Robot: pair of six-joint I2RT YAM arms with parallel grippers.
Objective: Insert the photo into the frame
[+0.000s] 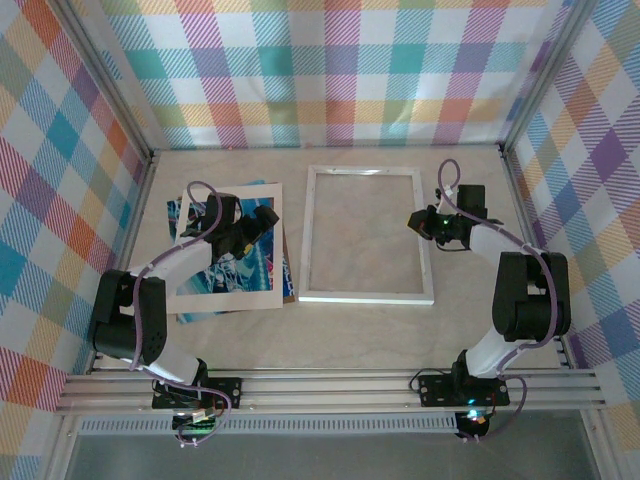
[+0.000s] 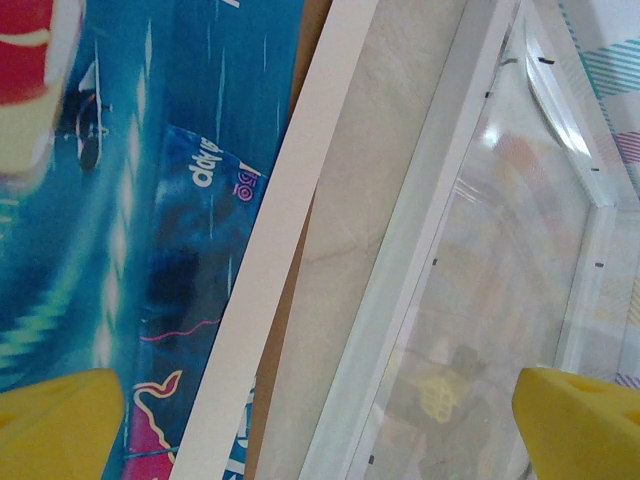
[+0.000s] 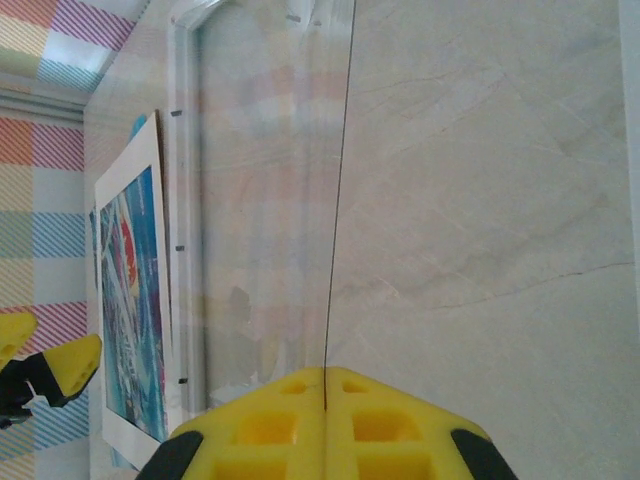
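Observation:
The photo [image 1: 232,272] lies at the left of the table under a cream mat [image 1: 225,297], its blue and teal print [image 2: 150,200] showing through the window. The white frame [image 1: 367,296] lies in the middle, just to the right of it. My left gripper [image 1: 262,218] hangs open above the mat's right border [image 2: 270,270] and the frame's left rail [image 2: 420,260], holding nothing. My right gripper [image 1: 418,222] is at the frame's right side. Its yellow fingers [image 3: 400,430] are shut on the clear pane [image 3: 260,200], whose thin edge runs out from between them.
A strip of brown backing board [image 2: 264,390] shows beside the mat. Checked cloth walls [image 1: 330,70] close in the back and both sides. A metal rail [image 1: 330,385] runs along the near edge by the arm bases.

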